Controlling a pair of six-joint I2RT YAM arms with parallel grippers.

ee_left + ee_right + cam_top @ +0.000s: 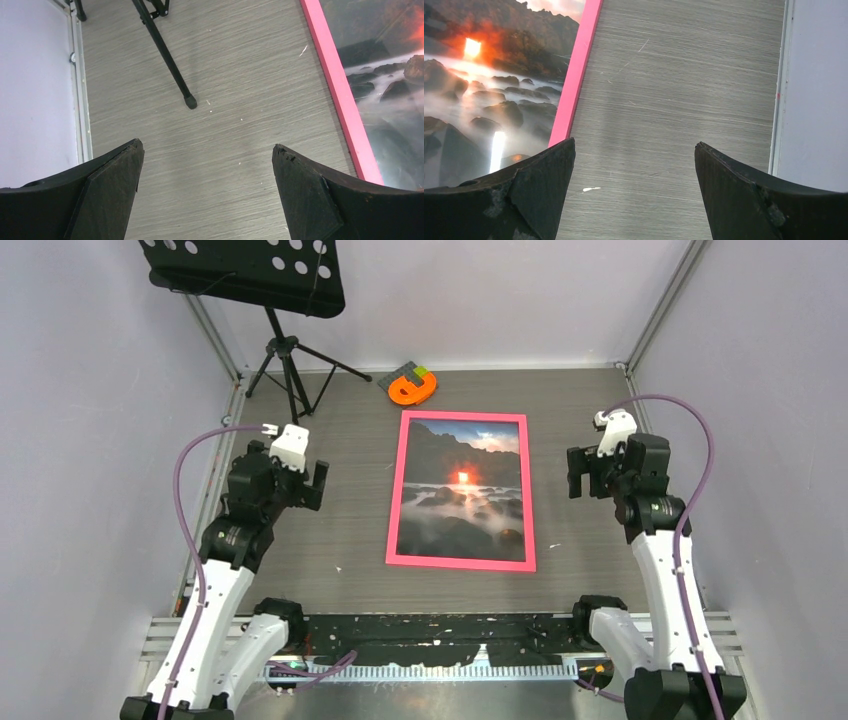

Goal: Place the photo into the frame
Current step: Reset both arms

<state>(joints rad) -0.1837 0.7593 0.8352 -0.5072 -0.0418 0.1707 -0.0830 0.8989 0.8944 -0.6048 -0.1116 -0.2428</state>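
Note:
The sunset seascape photo (462, 490) lies flat inside the pink frame (395, 490) in the middle of the table. The frame's left bar (340, 95) and part of the photo (390, 90) show in the left wrist view. Its right bar (576, 75) and the photo (489, 80) show in the right wrist view. My left gripper (318, 486) is open and empty, above the bare table left of the frame. My right gripper (577, 472) is open and empty, above the bare table right of the frame. Neither touches anything.
A small orange tape-like object (412, 388) with a grey and green piece lies behind the frame. A black music stand (285, 345) stands at the back left; one tripod leg (167, 57) shows in the left wrist view. White walls enclose the table.

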